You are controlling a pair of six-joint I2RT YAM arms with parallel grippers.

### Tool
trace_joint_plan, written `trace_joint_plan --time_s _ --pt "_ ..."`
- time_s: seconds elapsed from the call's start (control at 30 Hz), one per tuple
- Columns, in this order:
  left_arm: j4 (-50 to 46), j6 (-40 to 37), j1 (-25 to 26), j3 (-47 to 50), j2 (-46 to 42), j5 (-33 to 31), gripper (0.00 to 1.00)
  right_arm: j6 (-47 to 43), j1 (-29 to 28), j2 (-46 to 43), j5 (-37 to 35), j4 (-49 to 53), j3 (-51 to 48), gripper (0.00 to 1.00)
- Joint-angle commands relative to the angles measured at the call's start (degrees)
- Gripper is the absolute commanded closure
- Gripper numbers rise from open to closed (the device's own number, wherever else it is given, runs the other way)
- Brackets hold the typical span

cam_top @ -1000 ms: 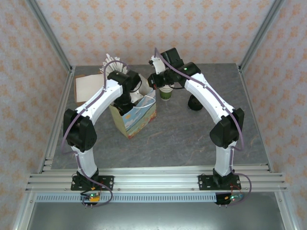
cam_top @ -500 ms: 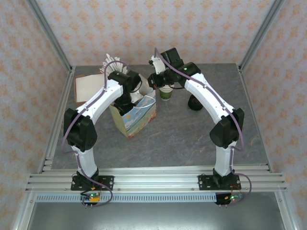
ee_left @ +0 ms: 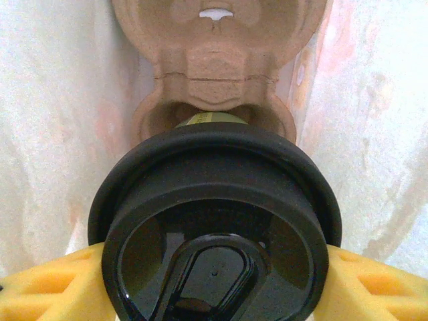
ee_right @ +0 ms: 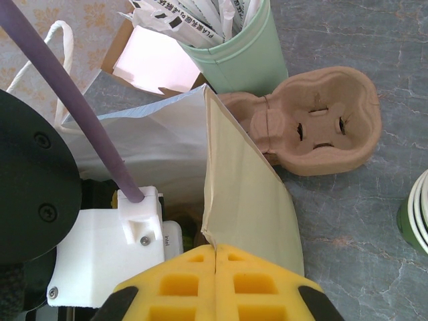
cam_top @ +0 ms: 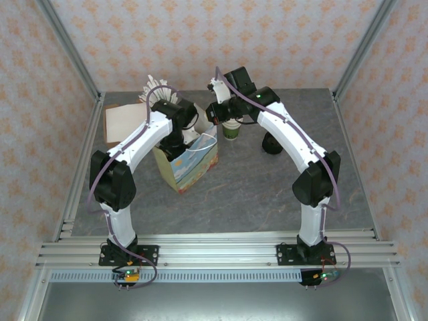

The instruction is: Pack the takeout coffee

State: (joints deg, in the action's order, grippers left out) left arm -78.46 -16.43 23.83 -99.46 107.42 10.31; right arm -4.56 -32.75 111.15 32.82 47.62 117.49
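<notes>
Halfway packed: left gripper [ee_left: 214, 284] clasped the takeout coffee [ee_left: 214, 194] at the pulp carrier [ee_left: 217, 73], right gripper [ee_right: 215, 257] pinched the paper bag [ee_right: 244, 194]; next likely needed seating, then release.

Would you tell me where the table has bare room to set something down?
Free: the near strip of table between the paper bag and the near edge, and the right side beyond the black lids. Crowded: the far left and middle, around bag, straw cup, pulp carrier and cup stack.

Your right gripper [ee_right: 215, 253] sat closed, seemingly pinching the paper bag [ee_right: 244, 194] rim; a pulp carrier [ee_right: 314, 124] lay beyond.
</notes>
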Motion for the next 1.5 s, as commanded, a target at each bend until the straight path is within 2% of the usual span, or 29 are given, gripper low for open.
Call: trace_joint_plan --time_s 0.0,0.73,0.9,1.07,1.33,1.47 --pt "2.5 0.4 -0.7 1.8 1.6 -0.2 0.58 0.2 -0.3 0.9 -0.4 1.6 0.5 1.00" --pt "5.4 1.3 -0.6 4.5 5.1 -0.7 0.58 0.7 -0.3 0.9 -0.3 1.2 -0.4 1.00" --pt "5.7 1.6 -0.6 3.4 3.0 0.5 0.56 0.7 -0.3 0.8 -0.5 1.3 -0.4 0.99" --pt "5.3 1.9 -0.7 1.6 -0.5 2.2 0.48 0.9 -0.3 0.9 -0.5 1.2 -0.3 0.99" --pt "5.0 2.2 -0.7 0.7 -2.1 2.8 0.29 0.7 -0.3 0.9 -0.5 1.4 -0.6 0.99" --pt "4.3 2.5 -0.7 -0.3 -2.3 2.6 0.25 0.7 -0.3 0.8 -0.4 1.5 -0.6 0.98"
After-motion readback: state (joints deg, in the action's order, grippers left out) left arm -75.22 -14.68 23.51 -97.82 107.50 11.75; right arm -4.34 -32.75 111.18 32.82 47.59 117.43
